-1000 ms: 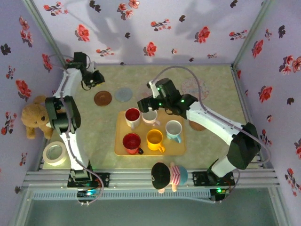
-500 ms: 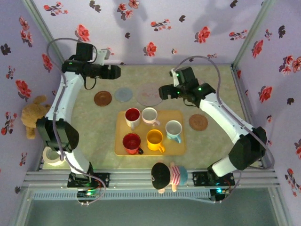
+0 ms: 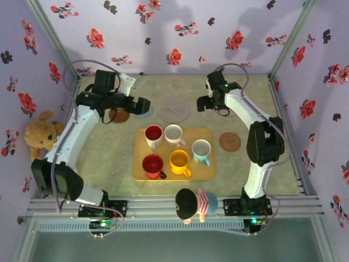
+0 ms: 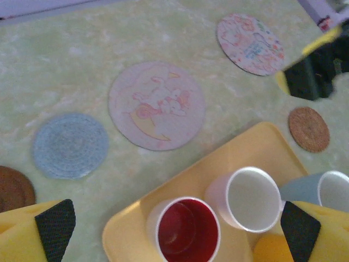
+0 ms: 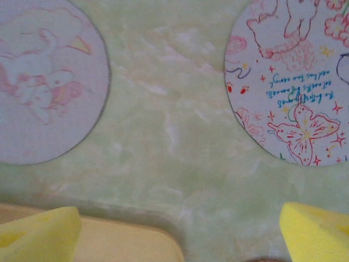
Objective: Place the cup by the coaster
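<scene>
A yellow tray (image 3: 212, 170) holds several cups: a red-lined white cup (image 3: 153, 134), a white cup (image 3: 174, 132), a pale blue cup (image 3: 201, 148), a red cup (image 3: 153, 164) and a yellow cup (image 3: 179, 160). Behind the tray lie a pink picture coaster (image 3: 174, 109), a blue-grey coaster (image 3: 146, 112) and a brown coaster (image 3: 118, 115). A cork coaster (image 3: 229, 141) sits right of the tray. My left gripper (image 3: 143, 105) hangs open above the blue-grey coaster; its wrist view looks down on the red-lined cup (image 4: 182, 229). My right gripper (image 3: 200, 103) is open and holds nothing, over bare table between the pink coaster (image 5: 43, 87) and a drawn-on coaster (image 5: 294, 93).
A teddy bear (image 3: 41, 136) and a tape roll (image 3: 62, 177) sit at the left edge. A doll (image 3: 193, 203) lies at the front rail. Floral walls close in the back and both sides. The tray's corner (image 5: 125, 243) lies just below the right gripper.
The left arm swung from the far back-left corner rightward over the coasters. The right arm pulled back from the tray's cups to the back of the table. No cup has moved.
</scene>
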You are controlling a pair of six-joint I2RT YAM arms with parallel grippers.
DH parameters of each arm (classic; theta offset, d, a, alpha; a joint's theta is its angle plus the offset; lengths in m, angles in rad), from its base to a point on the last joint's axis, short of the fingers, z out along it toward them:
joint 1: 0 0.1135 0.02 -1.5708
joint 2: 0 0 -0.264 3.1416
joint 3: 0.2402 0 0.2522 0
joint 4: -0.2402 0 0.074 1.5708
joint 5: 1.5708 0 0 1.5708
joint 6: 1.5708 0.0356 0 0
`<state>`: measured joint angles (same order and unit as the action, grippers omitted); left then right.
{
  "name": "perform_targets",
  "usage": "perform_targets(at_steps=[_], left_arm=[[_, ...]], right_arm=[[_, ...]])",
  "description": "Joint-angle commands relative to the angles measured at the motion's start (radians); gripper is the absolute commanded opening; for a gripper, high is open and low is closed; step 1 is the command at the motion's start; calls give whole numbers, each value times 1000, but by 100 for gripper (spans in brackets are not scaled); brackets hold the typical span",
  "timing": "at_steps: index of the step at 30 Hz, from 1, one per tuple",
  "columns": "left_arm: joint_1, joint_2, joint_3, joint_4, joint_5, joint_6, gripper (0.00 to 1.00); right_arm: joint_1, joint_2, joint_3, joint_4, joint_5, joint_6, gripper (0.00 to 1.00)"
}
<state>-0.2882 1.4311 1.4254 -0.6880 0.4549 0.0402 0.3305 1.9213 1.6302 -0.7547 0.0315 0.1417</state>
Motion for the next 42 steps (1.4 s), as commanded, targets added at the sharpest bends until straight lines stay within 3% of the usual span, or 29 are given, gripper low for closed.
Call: perform_targets(at_steps=[1, 9, 20, 33, 42], left_arm=[[-12, -58, -74, 123, 51, 28, 100], [-24, -141, -250, 283, 58, 14, 100], [-25, -195, -353, 420, 12, 46, 100], [-24, -153, -342, 392, -5, 44, 100], [-24, -129, -341, 388, -7, 50, 100]], right_arm=[[-30, 65, 76, -47, 27, 26, 91], [-87, 206, 169, -29, 43, 63, 88], [-119, 406, 352, -48, 18, 91, 82], [-130, 594, 540, -159, 42, 88, 69], [-131, 626, 566, -216, 70, 109, 47]])
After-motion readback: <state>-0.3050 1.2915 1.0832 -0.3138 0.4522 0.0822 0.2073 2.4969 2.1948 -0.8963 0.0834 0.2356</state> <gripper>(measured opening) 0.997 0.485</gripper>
